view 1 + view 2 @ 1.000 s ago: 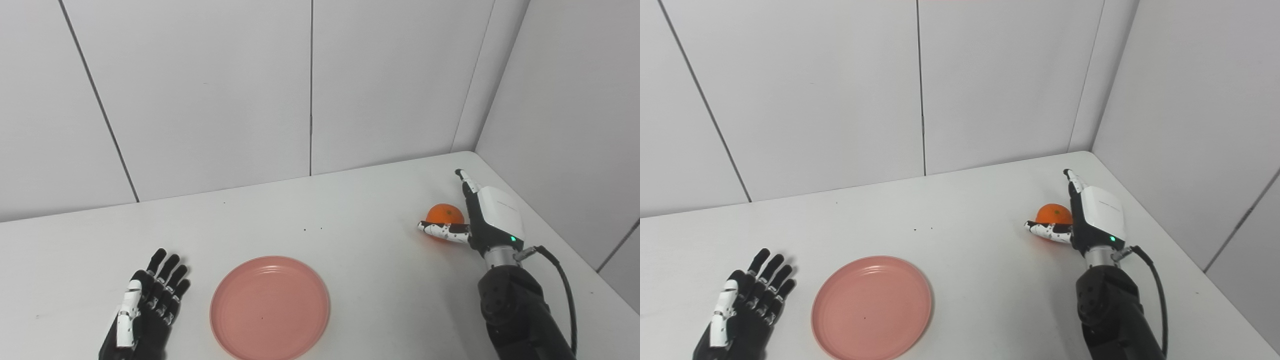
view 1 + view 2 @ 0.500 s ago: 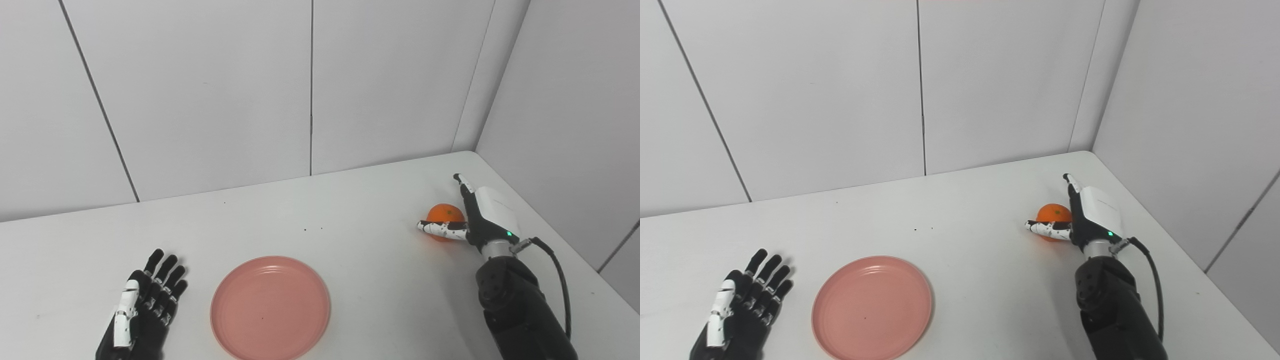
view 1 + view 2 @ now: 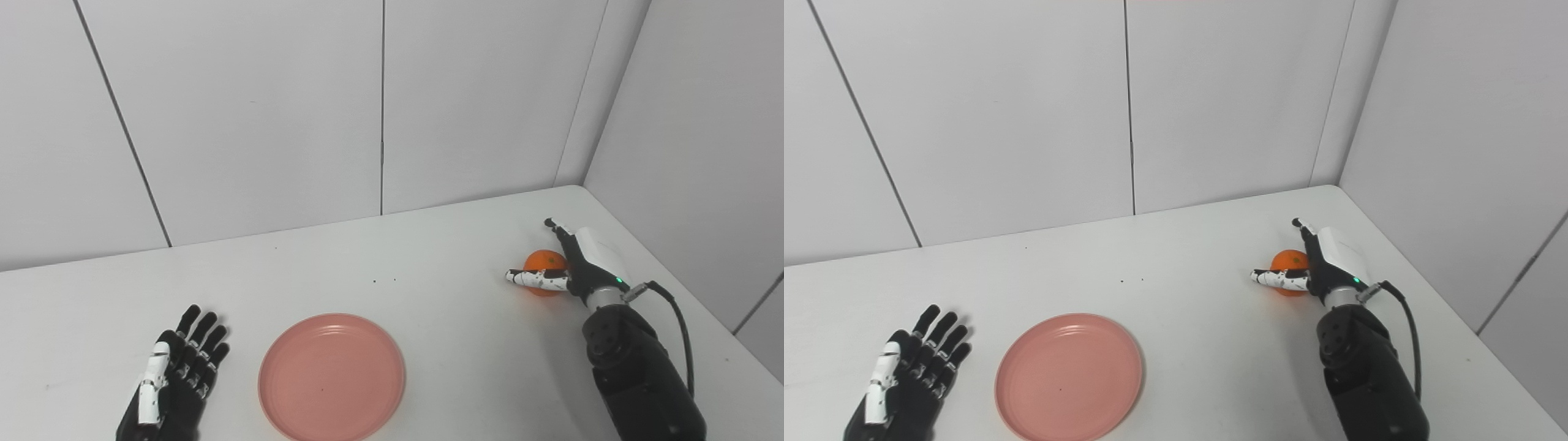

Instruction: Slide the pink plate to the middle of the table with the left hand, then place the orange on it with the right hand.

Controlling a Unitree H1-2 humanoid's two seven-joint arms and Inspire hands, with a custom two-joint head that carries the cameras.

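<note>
Right hand point(image 3: 576, 263) had dipped lower around the orange point(image 3: 544, 263) over the last second — thumb and fingers apart, nothing gripped yet — with the plate point(image 3: 331, 376) well off toward its thumb side, so the pickup looked imminent.

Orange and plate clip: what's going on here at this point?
The right hand is at the orange near the table's right edge, thumb stretched in front of it and fingers beside it, not yet closed around the fruit; the orange sits on the table. The pink plate lies empty near the front middle. The left hand rests open and flat on the table just left of the plate, not touching it.
</note>
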